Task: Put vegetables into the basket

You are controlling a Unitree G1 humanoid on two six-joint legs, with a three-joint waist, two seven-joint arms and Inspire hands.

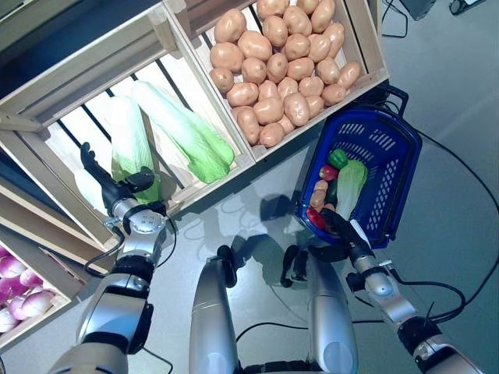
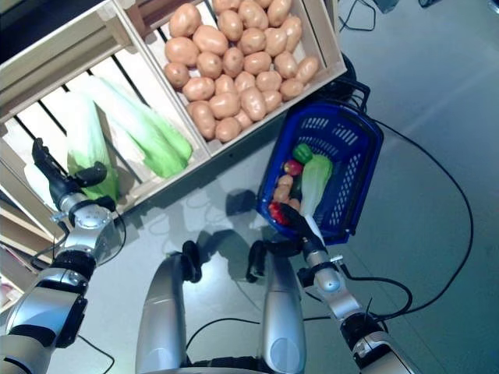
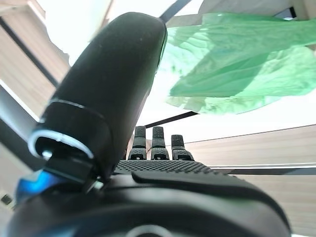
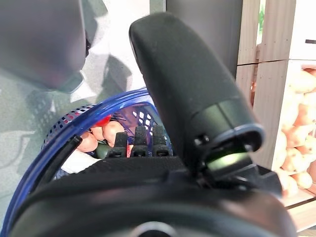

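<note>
The left hand (image 1: 117,187) hovers open and empty at the near cabbage (image 1: 129,144) in the left crate (image 1: 47,86). Likely light, soft and leafy (tearable); grasp its firm white stem. The right hand (image 1: 343,230), apparently open, rests at the basket (image 1: 390,156).

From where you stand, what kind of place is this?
Probably a mock grocery or market stall: a slanted wooden crate piled with potatoes, another holding cabbages, and a blue shopping basket with vegetables on the grey floor.
</note>
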